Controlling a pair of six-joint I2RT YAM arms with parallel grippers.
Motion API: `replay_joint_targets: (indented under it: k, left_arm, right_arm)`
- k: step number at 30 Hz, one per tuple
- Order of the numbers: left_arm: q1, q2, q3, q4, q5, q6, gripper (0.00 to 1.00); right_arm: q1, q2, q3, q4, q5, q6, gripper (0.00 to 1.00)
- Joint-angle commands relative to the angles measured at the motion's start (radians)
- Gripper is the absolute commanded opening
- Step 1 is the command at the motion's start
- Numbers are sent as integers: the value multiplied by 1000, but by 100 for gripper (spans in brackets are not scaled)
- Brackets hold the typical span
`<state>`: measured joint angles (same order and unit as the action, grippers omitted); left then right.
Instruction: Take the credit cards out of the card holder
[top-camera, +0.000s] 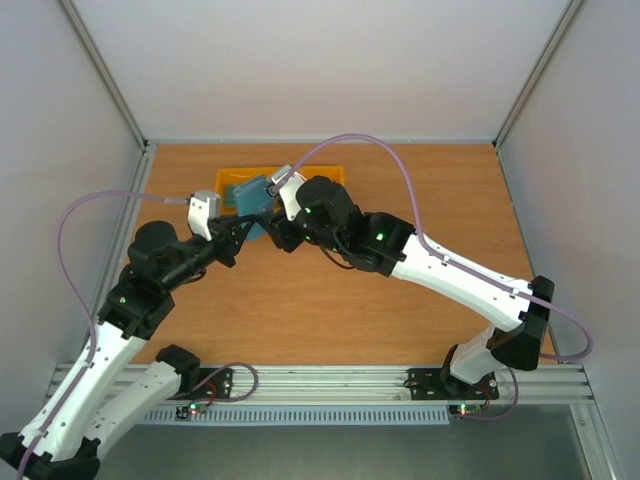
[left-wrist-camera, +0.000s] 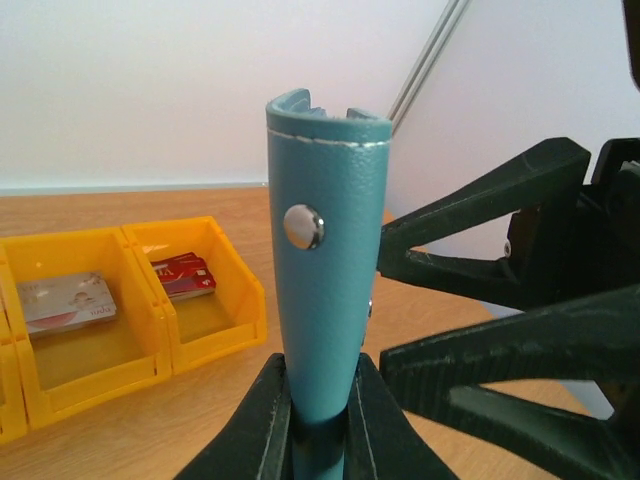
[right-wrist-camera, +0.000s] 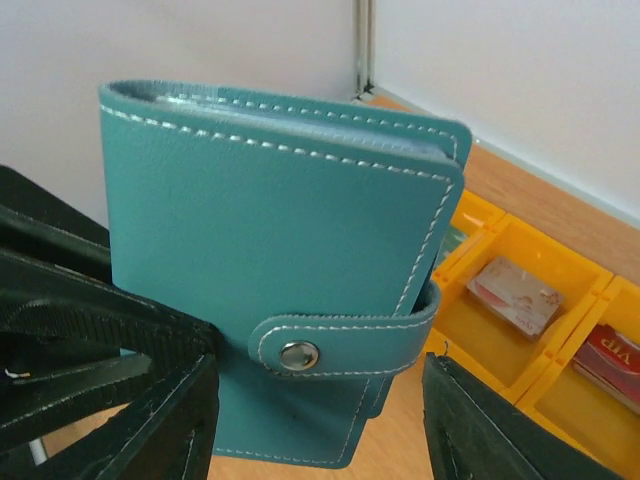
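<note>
Over wooden table (top-camera: 400, 320), left gripper (left-wrist-camera: 320, 415) pinches card holder (left-wrist-camera: 325, 300) upright.

A wooden table (top-camera: 330, 310) fills the booth, boxed in by plain white walls (top-camera: 320, 60). Grey metal posts (top-camera: 102, 70) run up the corners at eleven and one o'clock; an aluminium rail (top-camera: 330, 380) crosses at six. Soft, even light.

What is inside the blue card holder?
The card holder is snapped shut, so its inside is hidden. A whitish card and a red card lie outside, in the yellow bins.
</note>
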<state>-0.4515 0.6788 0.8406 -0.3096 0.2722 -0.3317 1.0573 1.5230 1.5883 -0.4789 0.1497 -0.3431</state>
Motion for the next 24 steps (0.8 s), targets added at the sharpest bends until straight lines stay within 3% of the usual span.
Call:
replay_joint_targets:
  k: [1,13,24]
  left_arm:
    - [-3,1,26,102,19,17,0]
    - [-3,10,28,145,140,9,0]
    - [-3,6,17,108,127,42,0]
  right_arm:
    - [13,12,27,-39,44,-14,56]
    - [13,57,83,-11,110,-40,54]
    - [13,58,140,-37,153,-97,54]
